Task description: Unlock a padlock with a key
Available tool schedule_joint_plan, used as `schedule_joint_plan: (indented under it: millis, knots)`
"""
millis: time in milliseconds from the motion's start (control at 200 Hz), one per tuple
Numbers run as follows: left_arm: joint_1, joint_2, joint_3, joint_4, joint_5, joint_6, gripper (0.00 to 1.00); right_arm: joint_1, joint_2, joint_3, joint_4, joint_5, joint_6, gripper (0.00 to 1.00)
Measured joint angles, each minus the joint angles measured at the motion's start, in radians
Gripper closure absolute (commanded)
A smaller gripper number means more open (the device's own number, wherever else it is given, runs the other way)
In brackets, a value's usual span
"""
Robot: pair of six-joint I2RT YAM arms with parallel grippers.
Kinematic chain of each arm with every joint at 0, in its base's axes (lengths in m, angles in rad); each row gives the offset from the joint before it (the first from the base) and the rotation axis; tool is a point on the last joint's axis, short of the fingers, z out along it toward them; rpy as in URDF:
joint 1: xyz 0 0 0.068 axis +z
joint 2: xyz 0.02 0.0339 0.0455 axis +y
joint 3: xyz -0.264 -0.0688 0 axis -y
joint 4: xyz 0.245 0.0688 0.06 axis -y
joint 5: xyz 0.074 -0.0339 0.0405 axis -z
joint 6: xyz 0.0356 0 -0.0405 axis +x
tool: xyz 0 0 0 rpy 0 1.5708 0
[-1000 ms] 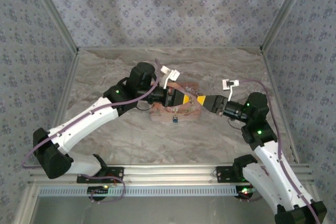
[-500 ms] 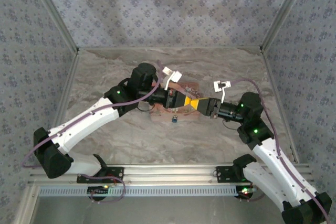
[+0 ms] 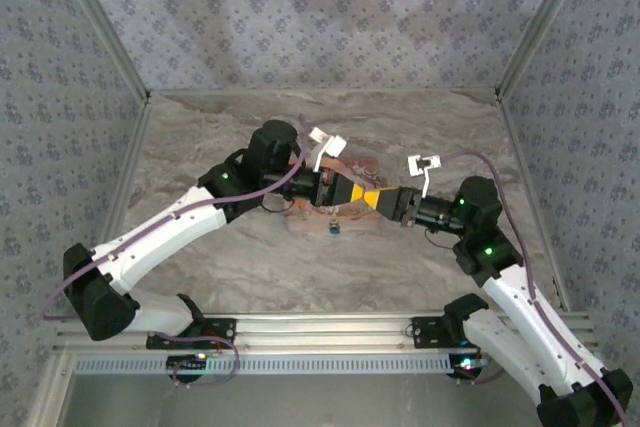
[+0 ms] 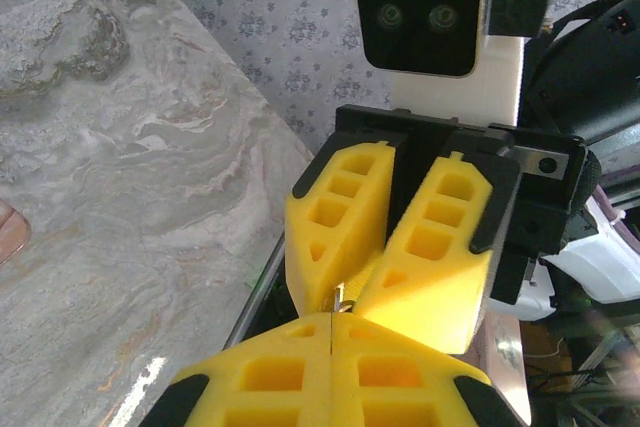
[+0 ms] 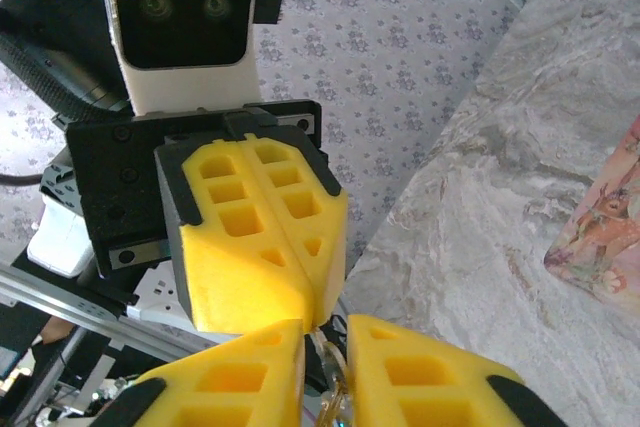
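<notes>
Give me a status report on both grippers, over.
Left gripper shut. Right gripper tip to tip with it, jaws narrow. Small metal piece between the tips, grip unclear. Nothing blocking.

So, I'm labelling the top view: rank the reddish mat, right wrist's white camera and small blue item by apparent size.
1. Reddish patterned mat, partly covered.
2. White camera, raised nearer the lens.
3. Small blue item.

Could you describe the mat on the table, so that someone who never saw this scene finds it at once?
Start from the grey marble table. Near its middle lies the mat, flat on the marble. It is the only reddish, patterned patch on that grey surface.
</notes>
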Motion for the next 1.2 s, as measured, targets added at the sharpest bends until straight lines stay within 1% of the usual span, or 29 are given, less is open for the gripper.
schedule_joint_plan:
  millis: [105,190,355,829,939,974,1029,1079,1199]
  knots:
    - [0.000,-0.002,0.000,-0.001,0.000,0.000,1.00,0.000,0.000,0.000,-0.007,0.000,-0.007,0.87]
    - [0.001,-0.004,0.000,-0.004,0.000,0.000,1.00,0.000,-0.004,0.000,-0.009,0.000,-0.014,0.94]
    - [0.001,-0.004,0.000,-0.008,0.000,0.002,1.00,0.000,-0.010,0.001,-0.017,0.000,-0.019,1.00]
    - [0.002,-0.004,0.000,-0.008,0.010,0.008,1.00,0.004,-0.027,0.001,-0.034,0.004,-0.045,1.00]
    - [0.002,-0.005,0.000,-0.008,-0.004,0.005,0.66,0.004,-0.031,0.006,-0.048,0.007,-0.057,1.00]
    - [0.006,-0.009,-0.005,-0.005,-0.021,0.005,0.58,0.002,-0.031,0.008,-0.057,0.007,-0.063,1.00]
    - [0.017,-0.026,-0.022,-0.002,-0.050,0.007,0.55,-0.004,-0.031,0.017,-0.077,0.007,-0.073,1.00]
    - [0.026,-0.050,-0.050,-0.002,-0.082,0.000,0.49,-0.016,-0.030,0.024,-0.096,0.008,-0.083,1.00]
    - [0.034,-0.118,-0.134,0.001,-0.153,-0.005,0.45,-0.059,-0.024,0.048,-0.155,0.027,-0.114,1.00]
